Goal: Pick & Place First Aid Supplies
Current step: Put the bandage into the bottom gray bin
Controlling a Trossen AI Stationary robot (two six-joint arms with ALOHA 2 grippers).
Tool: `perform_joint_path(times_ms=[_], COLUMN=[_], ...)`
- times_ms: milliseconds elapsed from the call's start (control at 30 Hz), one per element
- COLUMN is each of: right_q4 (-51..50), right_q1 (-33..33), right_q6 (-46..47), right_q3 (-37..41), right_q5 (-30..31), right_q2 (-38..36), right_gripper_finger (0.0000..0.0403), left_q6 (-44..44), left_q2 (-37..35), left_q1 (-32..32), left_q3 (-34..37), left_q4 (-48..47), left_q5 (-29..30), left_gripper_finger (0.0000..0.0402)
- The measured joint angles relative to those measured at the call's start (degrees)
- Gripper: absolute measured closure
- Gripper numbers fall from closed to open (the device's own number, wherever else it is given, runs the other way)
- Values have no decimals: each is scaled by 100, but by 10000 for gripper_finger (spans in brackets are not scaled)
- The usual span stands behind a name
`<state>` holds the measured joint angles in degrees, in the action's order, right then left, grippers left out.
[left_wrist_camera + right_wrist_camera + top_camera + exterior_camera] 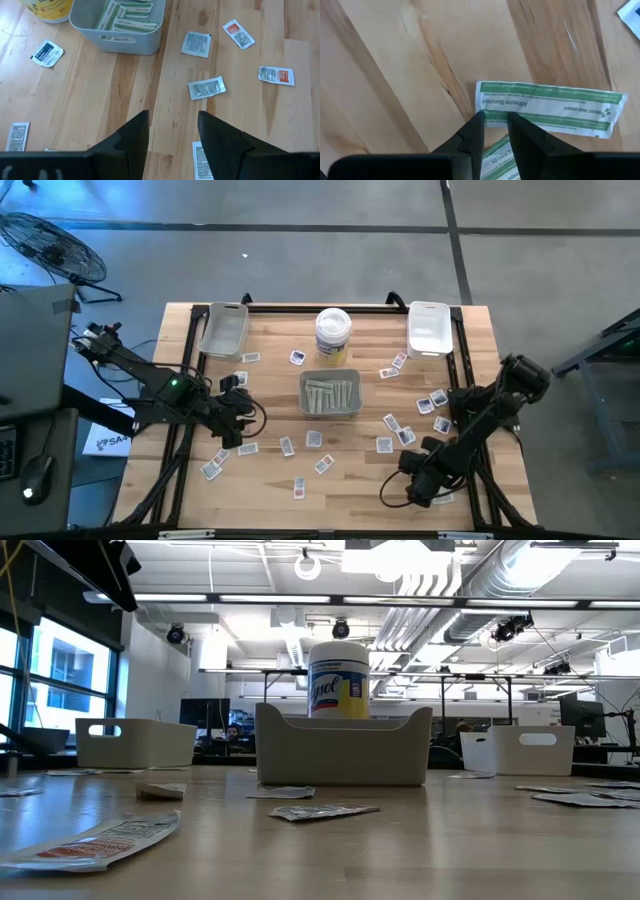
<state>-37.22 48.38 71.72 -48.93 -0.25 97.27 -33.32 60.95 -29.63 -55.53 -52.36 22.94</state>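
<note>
First aid packets (313,439) lie scattered flat over your wooden table (270,490), most around and in front of the centre grey tray (331,394), a cluster on the right side near the white tray (429,327).

Containers: the centre grey tray holds a stack of long green-and-white bandage strips (125,17), lying side by side. A grey tray (223,330) at the far left and the white tray at the far right: contents not visible from above. Behind the centre tray you have the round Lysol tub (338,681), upright.

Right gripper (496,120) is low over the table at the front right. Its fingers stand narrowly apart, tips at the near long edge of a bandage strip (547,107); you can't tell whether they pinch it yet. That strip lies flat, long axis running across the fingers' line, print upside down in the wrist view. A second strip (497,160) shows partly under the fingers.

Left gripper (172,122) hovers over bare wood on the left, fingers spread, holding nothing. A printed square packet (206,87) lies just ahead of it, another (201,161) beside one finger.
</note>
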Motion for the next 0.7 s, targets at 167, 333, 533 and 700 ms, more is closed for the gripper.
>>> perform_joint_path(times_ms=[167, 333, 533, 700], right_q4=[-134, -158, -1156, -2308], right_q1=[2, -144, -556, -1109], right_q6=[-342, -750, -1631, -2851], right_q3=[62, 62, -384, -1400], right_q5=[147, 85, 269, 1037], right_q2=[-7, -4, -64, -113], right_gripper_finger=[346, 396, 399, 397], left_q6=[0, -1, -1, 0], left_q2=[0, 0, 0, 0], left_q1=[0, 0, 0, 0], left_q3=[0, 0, 0, 0], left_q4=[-1, 0, -2, 0], left_q5=[0, 0, 0, 0], left_gripper_finger=[236, 236, 236, 236])
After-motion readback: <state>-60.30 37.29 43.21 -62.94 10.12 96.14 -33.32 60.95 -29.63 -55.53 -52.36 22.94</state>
